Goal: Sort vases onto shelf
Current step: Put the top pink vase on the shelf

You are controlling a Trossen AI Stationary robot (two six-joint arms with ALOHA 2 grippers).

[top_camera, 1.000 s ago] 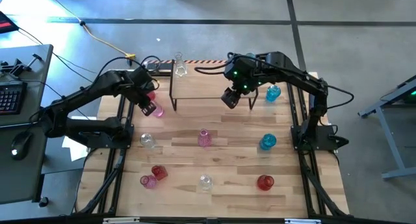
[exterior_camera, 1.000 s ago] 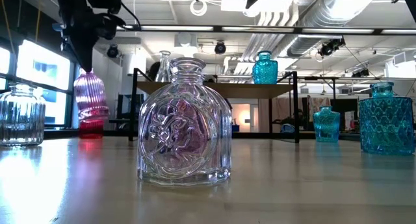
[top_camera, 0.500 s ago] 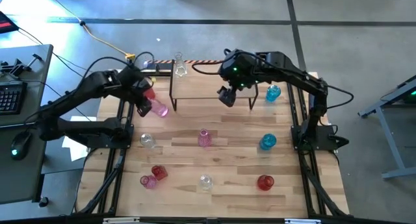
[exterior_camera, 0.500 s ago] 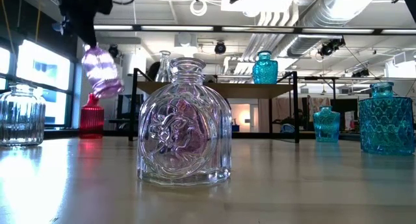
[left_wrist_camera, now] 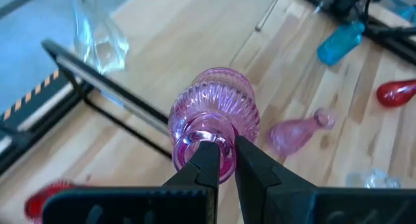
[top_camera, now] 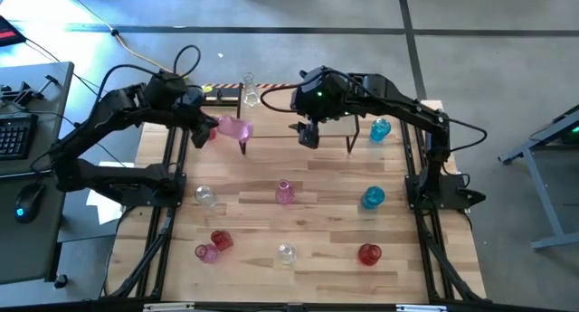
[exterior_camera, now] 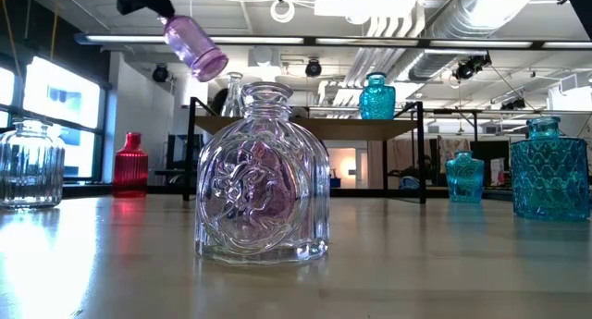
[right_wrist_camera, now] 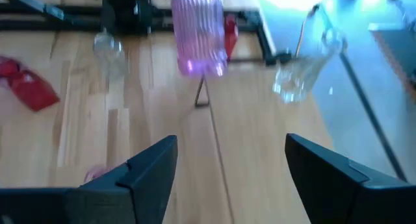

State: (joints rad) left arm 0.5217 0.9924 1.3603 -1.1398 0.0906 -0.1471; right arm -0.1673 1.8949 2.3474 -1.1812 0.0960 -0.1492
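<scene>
The pink ribbed vase (top_camera: 233, 127) hangs tilted above the shelf (top_camera: 271, 122) edge, pinched at its neck by the left tool (top_camera: 204, 124). The right tool (top_camera: 308, 137) hovers spread over the shelf. Judging progress: a teal vase (exterior_camera: 376, 97) seems shelved; most others remain scattered on the counter (top_camera: 317, 231).

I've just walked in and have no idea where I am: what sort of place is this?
Probably a robotics lab in an industrial hall: exposed ceiling ducts, a concrete floor, and a keyboard on a desk beside a slatted table with two robot arms.
</scene>
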